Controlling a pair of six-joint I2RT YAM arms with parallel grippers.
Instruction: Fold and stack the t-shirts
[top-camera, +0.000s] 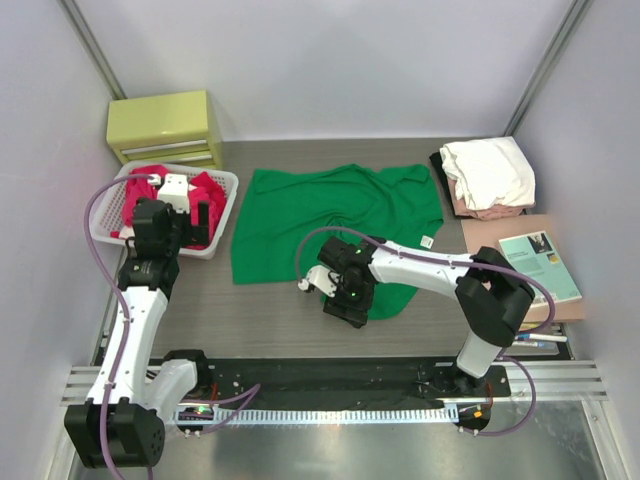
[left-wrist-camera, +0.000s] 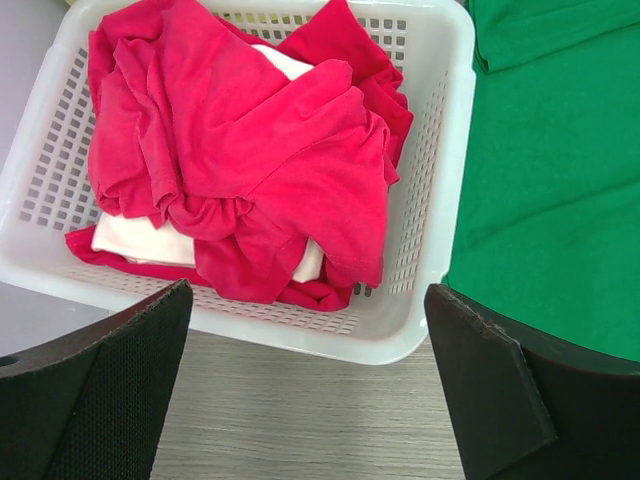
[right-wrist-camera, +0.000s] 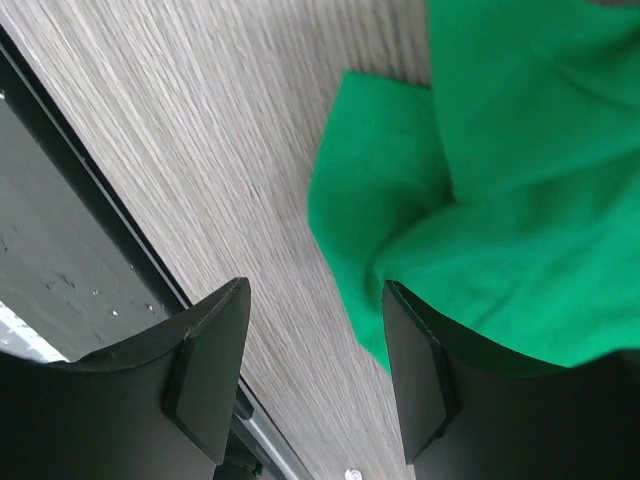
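The green t-shirt (top-camera: 330, 215) lies spread but rumpled on the surface (top-camera: 260, 310), its near hem bunched under the right arm's jaws, which stand half open over the fold's edge and grip nothing. Closing here could catch several layers or slip off, dragging the shirt crooked. The left arm's jaws hang wide open and empty above the red t-shirts (left-wrist-camera: 250, 150) in the white basket (left-wrist-camera: 440, 200), where a deep reach could snag its slats.
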